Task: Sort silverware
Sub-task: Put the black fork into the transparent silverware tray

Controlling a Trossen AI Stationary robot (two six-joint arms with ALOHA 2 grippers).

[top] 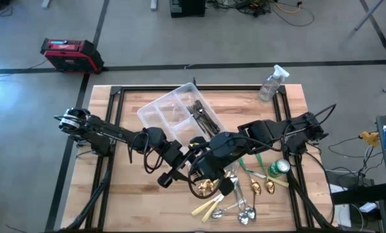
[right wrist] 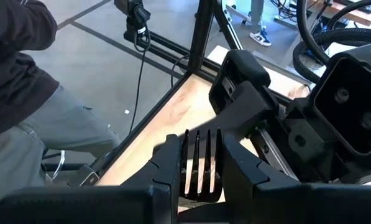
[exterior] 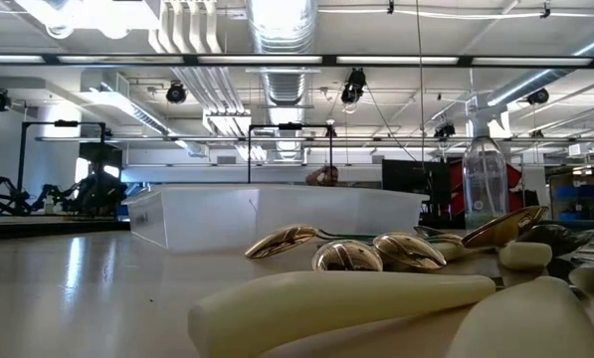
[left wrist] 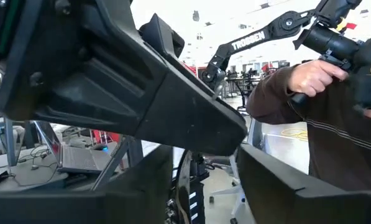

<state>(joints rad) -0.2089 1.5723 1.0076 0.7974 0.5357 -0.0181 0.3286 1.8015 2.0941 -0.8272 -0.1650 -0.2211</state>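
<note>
Several dark forks (top: 202, 115) in clear tray (top: 159, 111)

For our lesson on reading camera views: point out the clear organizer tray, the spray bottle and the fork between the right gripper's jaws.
clear organizer tray (top: 155, 111), high view: bare compartment floor near its left corner.
spray bottle (top: 271, 85), high view: middle of its clear body.
fork (right wrist: 201, 163), right wrist view: its dark tines.

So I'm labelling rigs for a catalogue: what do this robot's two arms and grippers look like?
Both arms are matte black, jointed, with looping black cables. Each gripper has two angular, flat dark fingers.
</note>
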